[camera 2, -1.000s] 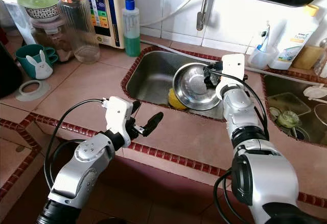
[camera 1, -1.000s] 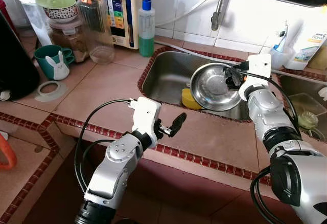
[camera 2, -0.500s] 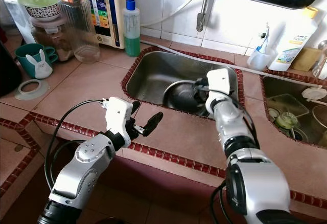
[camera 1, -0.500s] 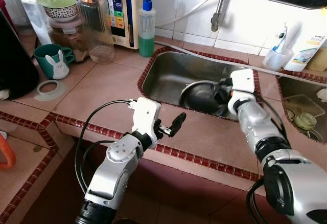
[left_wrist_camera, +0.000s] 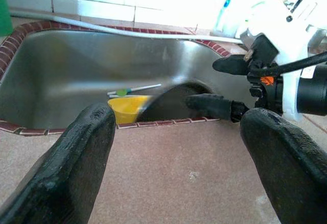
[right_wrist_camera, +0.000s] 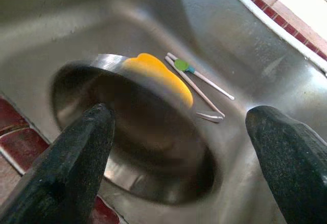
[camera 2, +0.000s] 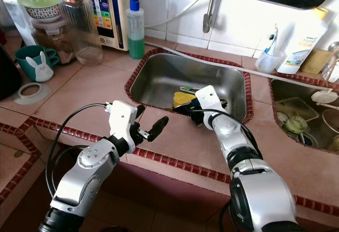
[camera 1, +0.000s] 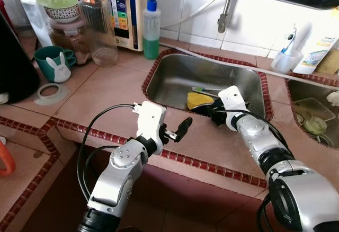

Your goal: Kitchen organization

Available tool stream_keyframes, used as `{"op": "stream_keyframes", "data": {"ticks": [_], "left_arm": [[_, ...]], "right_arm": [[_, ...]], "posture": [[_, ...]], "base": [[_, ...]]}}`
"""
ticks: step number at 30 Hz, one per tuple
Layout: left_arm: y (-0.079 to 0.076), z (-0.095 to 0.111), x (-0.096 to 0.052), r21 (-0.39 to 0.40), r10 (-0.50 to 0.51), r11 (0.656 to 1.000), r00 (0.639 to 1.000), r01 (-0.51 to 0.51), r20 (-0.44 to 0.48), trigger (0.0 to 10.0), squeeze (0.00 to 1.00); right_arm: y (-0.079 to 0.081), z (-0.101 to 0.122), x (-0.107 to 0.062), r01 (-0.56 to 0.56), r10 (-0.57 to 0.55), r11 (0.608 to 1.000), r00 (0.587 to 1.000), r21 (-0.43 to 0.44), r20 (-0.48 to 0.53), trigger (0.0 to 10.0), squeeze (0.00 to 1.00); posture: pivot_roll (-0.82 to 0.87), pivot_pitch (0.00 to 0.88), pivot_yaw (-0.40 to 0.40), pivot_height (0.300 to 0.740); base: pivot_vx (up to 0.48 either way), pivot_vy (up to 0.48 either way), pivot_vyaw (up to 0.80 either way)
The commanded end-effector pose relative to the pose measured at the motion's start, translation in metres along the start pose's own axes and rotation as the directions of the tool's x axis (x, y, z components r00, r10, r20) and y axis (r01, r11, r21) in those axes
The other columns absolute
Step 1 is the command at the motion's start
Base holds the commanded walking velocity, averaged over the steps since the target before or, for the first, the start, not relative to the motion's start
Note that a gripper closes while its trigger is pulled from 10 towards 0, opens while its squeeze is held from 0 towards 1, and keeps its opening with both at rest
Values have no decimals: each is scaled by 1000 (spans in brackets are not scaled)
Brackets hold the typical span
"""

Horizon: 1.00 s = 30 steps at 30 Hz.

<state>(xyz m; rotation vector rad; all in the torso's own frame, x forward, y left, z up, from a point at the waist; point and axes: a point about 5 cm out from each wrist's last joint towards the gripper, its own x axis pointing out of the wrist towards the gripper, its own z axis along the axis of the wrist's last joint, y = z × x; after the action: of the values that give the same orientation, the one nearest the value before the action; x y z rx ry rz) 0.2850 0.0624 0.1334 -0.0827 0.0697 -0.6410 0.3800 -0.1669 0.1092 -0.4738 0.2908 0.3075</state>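
Whereas a second ago the right arm held a steel bowl (right_wrist_camera: 138, 132) tilted high over the sink (camera 1: 175, 76), rim up near the far wall, the bowl now lies low at the sink's near wall, beside a yellow item (camera 1: 199, 100) and a pair of thin white utensils with a green tab (right_wrist_camera: 196, 78). Half a second ago it was already on its way down, dark side showing. The right gripper (camera 1: 219, 111) has followed it to the sink's front edge and hangs just above the bowl; in the right wrist view its fingers (right_wrist_camera: 66, 157) stand wide apart, one either side of the bowl's blurred rim, gripping nothing.

The left gripper (camera 1: 178, 130) has not shifted across the three moments: it hovers over the tiled counter (camera 1: 106, 91) in front of the sink, fingers apart and empty, pointing toward the right arm.

Writing: the white bottle (camera 2: 304, 38) behind the right-hand basin carries a blue label on which "home" can be made out; the rest is too small. The panel of the appliance (camera 1: 123, 9) at the back wall has rows of print that cannot be read. The green-filled bottle with a blue cap (camera 1: 151, 28) shows no legible label. A teal mug with a white rabbit figure (camera 1: 54, 63) stands at the counter's left.
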Motion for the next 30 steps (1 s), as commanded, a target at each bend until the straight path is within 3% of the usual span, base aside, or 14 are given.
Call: {"op": "stream_keyframes", "data": {"ticks": [1,5,6,7,8,9,12,19,24,30], "left_arm": [[0,1,0,13,-3,1000,1000,3,-1,10000,0],[0,0,0,13,-4,1000,1000,4,-3,10000,0],[0,0,0,14,-5,1000,1000,5,-3,10000,0],[0,0,0,14,-5,1000,1000,5,-3,10000,0],[0,0,-1,14,-6,1000,1000,6,-4,10000,0],[0,0,-1,15,-7,1000,1000,7,-5,10000,0],[1,0,0,15,-6,1000,1000,6,-4,10000,0],[-1,1,0,11,-9,1000,1000,9,2,10000,0],[0,3,1,14,-1,1000,1000,1,7,10000,0],[3,4,4,24,8,1000,1000,-8,9,10000,0]], "right_arm": [[10,-15,-1,-69,66,997,995,-30,-80,10000,784],[8,-10,0,-102,98,994,991,-43,-91,10000,780],[13,-13,-1,-190,179,979,976,-78,-128,10000,596],[13,-13,-1,-190,179,979,976,-78,-128,10000,596],[16,-15,-2,-242,227,967,962,-84,-150,10000,369],[18,-17,-3,-292,276,954,944,-69,-179,10000,0],[18,-15,-4,-341,324,938,929,-69,-177,10000,0],[8,-3,-1,-251,247,968,964,-30,-103,10000,0],[-7,21,1,-125,116,985,990,120,84,10000,0],[-15,37,-3,-113,32,951,962,287,273,10000,0]], "posture": [[201,19,-67,740],[204,19,-66,740],[202,19,-65,740],[202,19,-65,740],[202,19,-65,740],[201,19,-65,740],[201,19,-66,740],[201,20,-64,740],[199,17,-59,740],[183,8,-48,740]], "base": [[0,0,0],[0,0,0],[0,0,0],[0,0,0],[0,0,0],[0,0,0],[0,0,0],[0,0,0],[0,0,0],[0,0,0]]}}
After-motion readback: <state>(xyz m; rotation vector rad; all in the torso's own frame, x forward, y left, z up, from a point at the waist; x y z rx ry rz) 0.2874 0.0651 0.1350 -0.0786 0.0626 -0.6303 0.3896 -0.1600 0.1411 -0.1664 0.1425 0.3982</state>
